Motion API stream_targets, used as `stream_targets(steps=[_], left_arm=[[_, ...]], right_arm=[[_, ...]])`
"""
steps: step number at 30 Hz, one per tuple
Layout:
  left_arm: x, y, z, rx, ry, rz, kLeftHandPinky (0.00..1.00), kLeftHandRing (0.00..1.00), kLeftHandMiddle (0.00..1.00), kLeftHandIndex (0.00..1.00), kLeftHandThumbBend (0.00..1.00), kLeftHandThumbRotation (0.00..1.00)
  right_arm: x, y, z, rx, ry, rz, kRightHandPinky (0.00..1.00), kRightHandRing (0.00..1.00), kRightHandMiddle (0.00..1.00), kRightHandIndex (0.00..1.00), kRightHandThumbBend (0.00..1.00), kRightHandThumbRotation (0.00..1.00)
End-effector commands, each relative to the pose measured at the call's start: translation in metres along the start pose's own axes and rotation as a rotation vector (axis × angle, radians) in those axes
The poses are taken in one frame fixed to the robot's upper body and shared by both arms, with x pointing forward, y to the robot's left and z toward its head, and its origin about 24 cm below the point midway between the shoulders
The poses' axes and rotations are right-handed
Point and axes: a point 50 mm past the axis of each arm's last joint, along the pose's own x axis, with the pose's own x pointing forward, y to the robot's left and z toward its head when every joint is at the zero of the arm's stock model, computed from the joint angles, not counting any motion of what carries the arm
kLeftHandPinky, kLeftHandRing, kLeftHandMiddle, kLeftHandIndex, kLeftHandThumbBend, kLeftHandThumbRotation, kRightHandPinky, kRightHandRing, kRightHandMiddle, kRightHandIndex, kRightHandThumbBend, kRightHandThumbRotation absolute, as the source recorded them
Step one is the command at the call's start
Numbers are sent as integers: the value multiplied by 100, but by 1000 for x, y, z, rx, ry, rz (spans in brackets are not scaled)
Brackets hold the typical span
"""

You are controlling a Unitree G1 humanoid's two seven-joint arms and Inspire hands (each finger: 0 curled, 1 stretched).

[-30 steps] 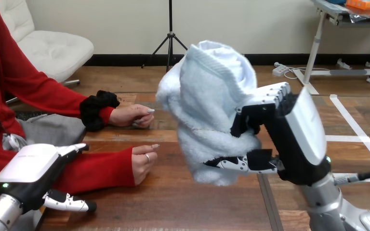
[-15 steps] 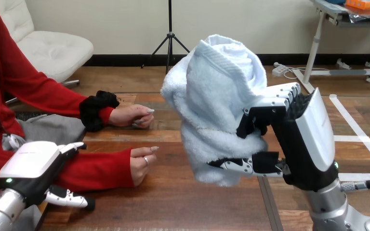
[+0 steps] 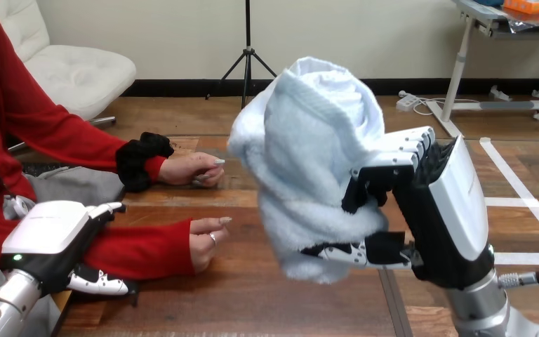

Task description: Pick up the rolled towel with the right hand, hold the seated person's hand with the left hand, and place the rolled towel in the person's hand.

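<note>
Above the table, right hand (image 3: 421,210) grips rolled towel (image 3: 309,161).

The rolled towel (image 3: 316,161) is seen to be pale blue on its fluffy outside, with a whiter layer shown at its top. The right hand (image 3: 435,210) and the left hand (image 3: 45,235) are coloured black and backed by white shells, with fingers banded in black and white. The right forearm (image 3: 481,316) and the left forearm (image 3: 3,309) are finished in silver, and the table (image 3: 253,295) is marked by brown wood grain crossed by darker seams.
</note>
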Motion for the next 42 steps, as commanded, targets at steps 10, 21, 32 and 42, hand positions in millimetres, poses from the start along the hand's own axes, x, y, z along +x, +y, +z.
stream_targets(steps=[10, 21, 32, 42], left_arm=[[18, 11, 9, 54, -27, 37, 85, 84, 84, 90, 100, 54], [23, 11, 11, 73, -26, -2, 89, 89, 88, 93, 100, 57], [25, 11, 14, 77, -41, -20, 90, 91, 89, 94, 100, 58], [28, 10, 17, 62, -43, -41, 84, 87, 87, 92, 100, 56]], right_arm=[[17, -16, 4, -43, -35, -94, 3, 6, 11, 11, 87, 0], [17, -16, 5, -18, -37, -110, 3, 6, 11, 10, 85, 0], [17, -16, 6, -19, -24, -109, 2, 6, 11, 10, 84, 0], [18, -16, 7, -5, -15, -113, 2, 6, 11, 10, 84, 0]])
